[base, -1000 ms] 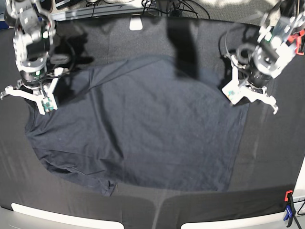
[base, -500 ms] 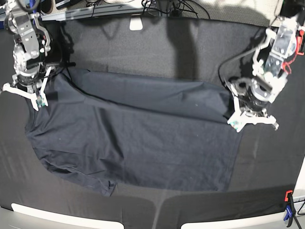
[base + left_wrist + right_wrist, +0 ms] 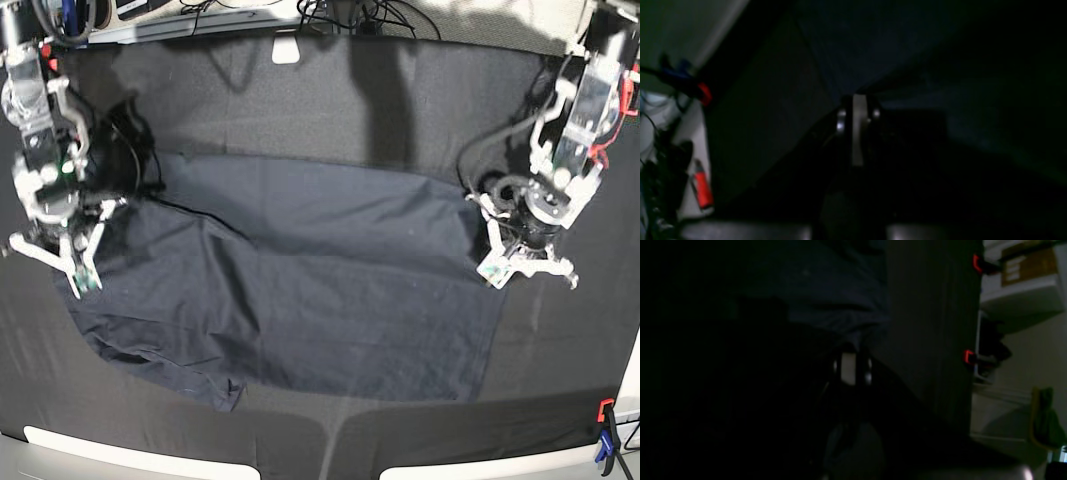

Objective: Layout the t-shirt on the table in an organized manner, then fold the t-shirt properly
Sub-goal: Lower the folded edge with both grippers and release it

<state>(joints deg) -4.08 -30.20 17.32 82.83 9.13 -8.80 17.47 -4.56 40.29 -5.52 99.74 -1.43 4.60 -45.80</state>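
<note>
Both claws, left gripper [image 3: 492, 268], right gripper [image 3: 80, 283], pinching t-shirt [image 3: 300, 290] (no legible writing)

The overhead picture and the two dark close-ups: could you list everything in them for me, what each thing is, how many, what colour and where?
t-shirt: one, dark navy-grey, spread across the middle of the table, creased, lower left hem bunched.
table: one, covered in matte black cloth, fills the view.
clamps: red and blue, one at the near right corner; others red at the table edge in the wrist views.
white tab: one, at the far edge.
cables: several, black, beyond the far edge.
left gripper: one, white, shut on the t-shirt's right edge.
right gripper: one, white, shut on the t-shirt's left edge.
</note>
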